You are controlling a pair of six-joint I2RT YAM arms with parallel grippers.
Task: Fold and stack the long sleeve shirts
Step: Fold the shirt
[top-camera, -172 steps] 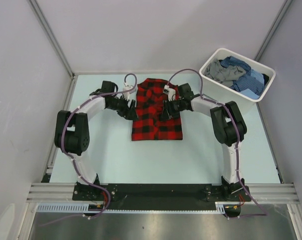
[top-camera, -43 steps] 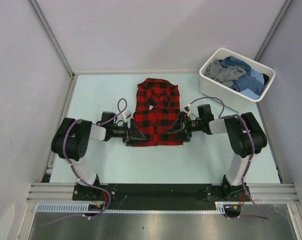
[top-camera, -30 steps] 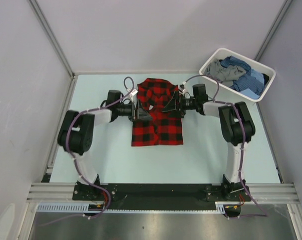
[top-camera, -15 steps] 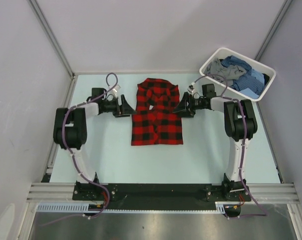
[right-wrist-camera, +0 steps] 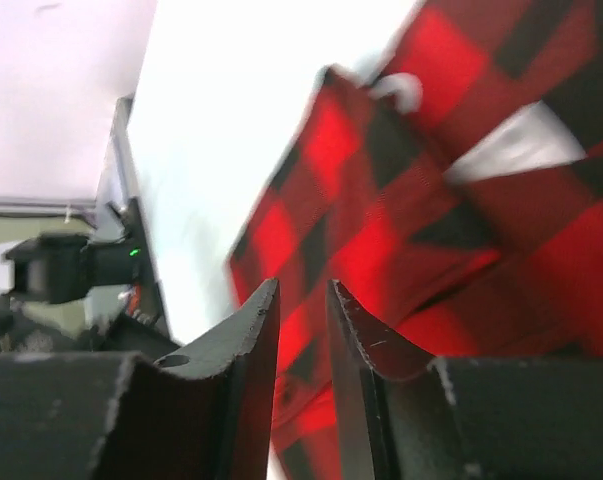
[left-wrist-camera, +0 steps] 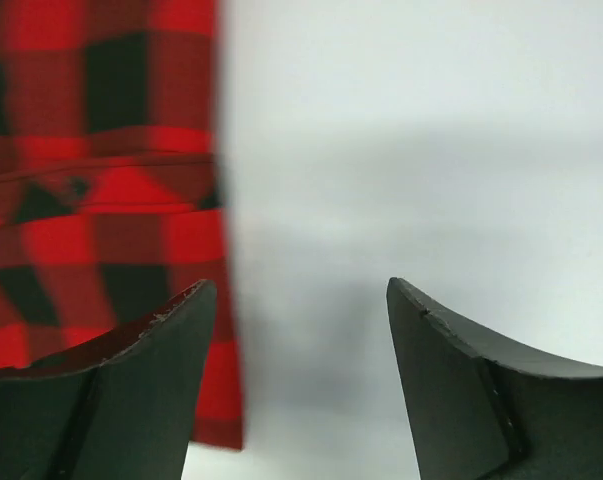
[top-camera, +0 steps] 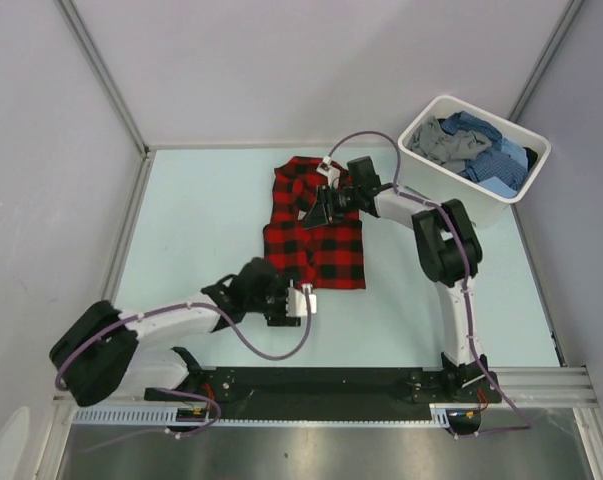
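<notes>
- Red check shirt lies flat mid-worktop. No sleeves stick out, so they look tucked in already. Body not folded end to end yet.
- Blue and grey shirts are heaped in the white tub, far right.
- Right hand: over the middle of the shirt, fingers almost together, red cloth showing in the thin gap. Cannot tell if it's pinching.
- Left hand: at the near hem, fingers spread, one over the cloth edge, one over bare worktop. Holding nothing.
- My read: setting up the end-to-end fold of shirt one.
- Next: left hand must drop and pinch the hem squarely, or the fold skews.
</notes>
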